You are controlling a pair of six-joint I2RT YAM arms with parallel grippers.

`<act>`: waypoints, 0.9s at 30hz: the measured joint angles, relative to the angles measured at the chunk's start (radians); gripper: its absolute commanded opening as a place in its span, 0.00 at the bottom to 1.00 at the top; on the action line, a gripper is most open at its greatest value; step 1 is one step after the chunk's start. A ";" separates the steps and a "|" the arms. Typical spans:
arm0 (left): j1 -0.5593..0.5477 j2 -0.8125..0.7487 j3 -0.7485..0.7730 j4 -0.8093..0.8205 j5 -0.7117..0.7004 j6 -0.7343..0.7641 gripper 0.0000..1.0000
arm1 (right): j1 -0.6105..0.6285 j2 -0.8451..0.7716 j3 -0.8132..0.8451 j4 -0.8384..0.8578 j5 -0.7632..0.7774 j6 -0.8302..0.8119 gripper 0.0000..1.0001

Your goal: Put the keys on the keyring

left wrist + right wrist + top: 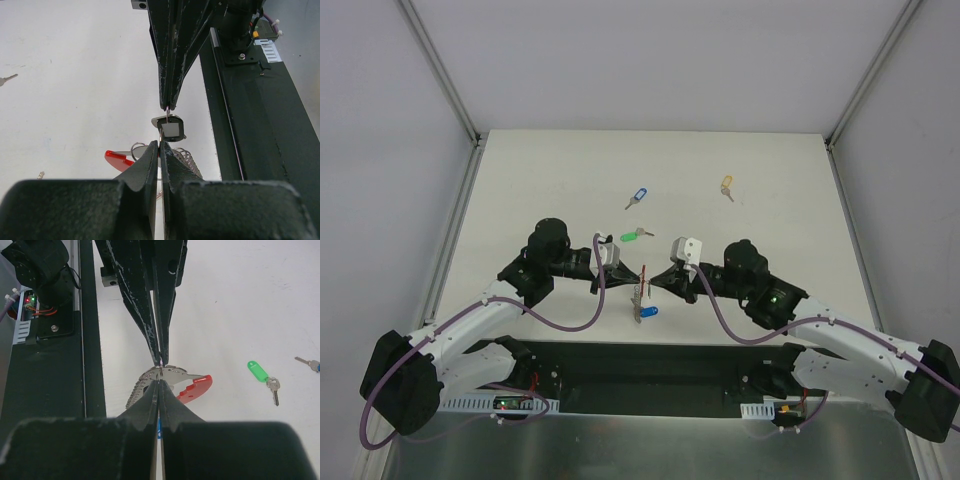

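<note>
Now in hand: threading the black-tagged key (171, 129) onto the keyring (196, 387), as I judge it.
Left hand (159, 146): fingers pressed together, clamped on the keyring's upper edge.
Right hand (159, 384): also closed tight, pinching the black-tagged key's thin ring from the opposite side, tip to tip with my left.
Keyring: held above the worktop (770, 220), upright between my two hands, with the red band on one side and the grey ribbed strap on the other.
Doing it well: anchor with one hand and slide the other along the loop in small moves. Let the black tag hang free so it cannot jam at the pinch. Never loosen both grips together, or the loop drops.
Keys, counted: five. The black one is at the pinch. One blue-tagged key (648, 311) is at the loop's lower end, seemingly already on it. The other blue key (638, 196), the green key (258, 371) and the yellow key (726, 184) lie apart on the worktop.
Keyrings: one.
Hands: two.
</note>
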 measured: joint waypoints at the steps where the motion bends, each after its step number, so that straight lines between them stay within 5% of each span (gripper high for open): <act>1: 0.000 0.000 0.000 0.000 -0.001 0.000 0.00 | 0.000 -0.005 -0.002 -0.001 0.001 0.000 0.01; 27: 0.000 0.000 0.000 0.000 0.024 -0.001 0.00 | 0.000 0.011 -0.006 -0.013 0.006 0.000 0.01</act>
